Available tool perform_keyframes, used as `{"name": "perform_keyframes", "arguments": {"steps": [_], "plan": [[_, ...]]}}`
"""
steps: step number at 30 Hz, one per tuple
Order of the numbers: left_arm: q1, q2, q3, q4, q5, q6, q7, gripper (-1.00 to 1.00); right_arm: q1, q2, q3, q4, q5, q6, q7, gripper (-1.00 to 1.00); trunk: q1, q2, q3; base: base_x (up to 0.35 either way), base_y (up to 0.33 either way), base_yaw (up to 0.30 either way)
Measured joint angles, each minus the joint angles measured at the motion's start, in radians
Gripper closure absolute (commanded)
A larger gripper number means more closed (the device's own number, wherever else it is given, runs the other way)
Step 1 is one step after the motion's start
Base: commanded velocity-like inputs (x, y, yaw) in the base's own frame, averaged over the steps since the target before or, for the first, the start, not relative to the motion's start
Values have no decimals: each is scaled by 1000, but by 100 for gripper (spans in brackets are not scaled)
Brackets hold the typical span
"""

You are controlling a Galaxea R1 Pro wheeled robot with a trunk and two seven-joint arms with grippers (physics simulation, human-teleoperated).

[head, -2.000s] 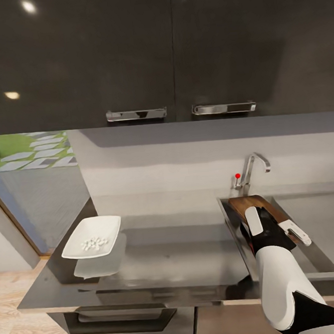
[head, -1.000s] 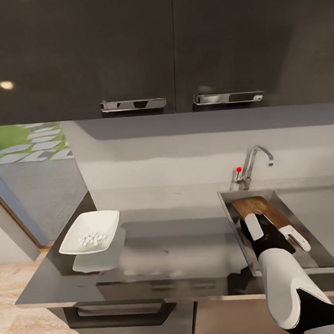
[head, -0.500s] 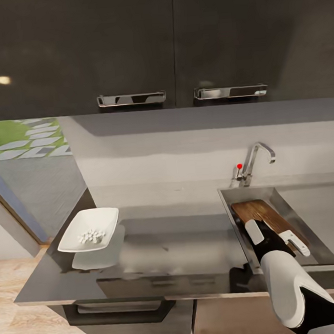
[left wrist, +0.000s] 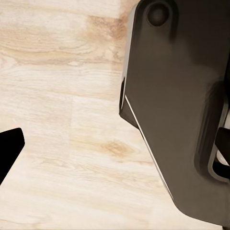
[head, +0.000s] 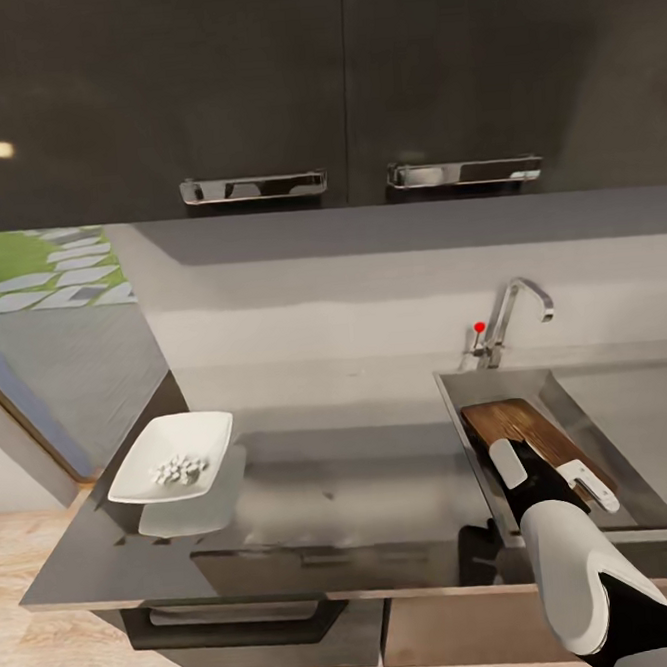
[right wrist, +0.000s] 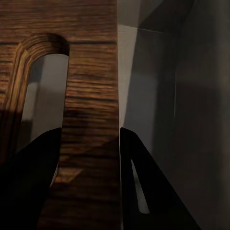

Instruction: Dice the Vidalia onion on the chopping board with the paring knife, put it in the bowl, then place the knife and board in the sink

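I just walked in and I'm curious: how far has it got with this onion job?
Nearly finished, it seems. White diced pieces lie in the bowl on the countertop, so the cutting and the transfer look done. In hand: the right gripper straddles the chopping board by its handle slot, with the board over the sink basin. Left: letting the board go. I can't make out the paring knife.

The chopping board [head: 516, 427] lies in the sink [head: 627, 496], at three o'clock on the countertop [head: 357, 502]. The bowl [head: 174, 468] sits at nine o'clock, well apart. The tap [head: 508, 320] stands at the sink's twelve o'clock.
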State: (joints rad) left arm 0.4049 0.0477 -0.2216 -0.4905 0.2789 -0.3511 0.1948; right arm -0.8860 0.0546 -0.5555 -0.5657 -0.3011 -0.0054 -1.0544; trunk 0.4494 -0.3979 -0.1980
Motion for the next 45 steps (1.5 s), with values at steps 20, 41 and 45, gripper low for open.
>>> {"name": "perform_keyframes", "arguments": {"steps": [20, 41, 45], "plan": [[0, 0, 0, 0, 0, 0, 0, -100, 0, 0, 0, 0, 0, 0, 1, 100, 0, 0, -33, 25, -32, 0], [0, 0, 0, 0, 0, 0, 0, -100, 0, 0, 0, 0, -1, 0, 15, 100, 0, 0, -57, 70, -1, 0], [0, 0, 0, 1, 0, 0, -1, -100, 0, 0, 0, 0, -1, 0, 15, -100, 0, 0, -57, 1, 0, 0]]}}
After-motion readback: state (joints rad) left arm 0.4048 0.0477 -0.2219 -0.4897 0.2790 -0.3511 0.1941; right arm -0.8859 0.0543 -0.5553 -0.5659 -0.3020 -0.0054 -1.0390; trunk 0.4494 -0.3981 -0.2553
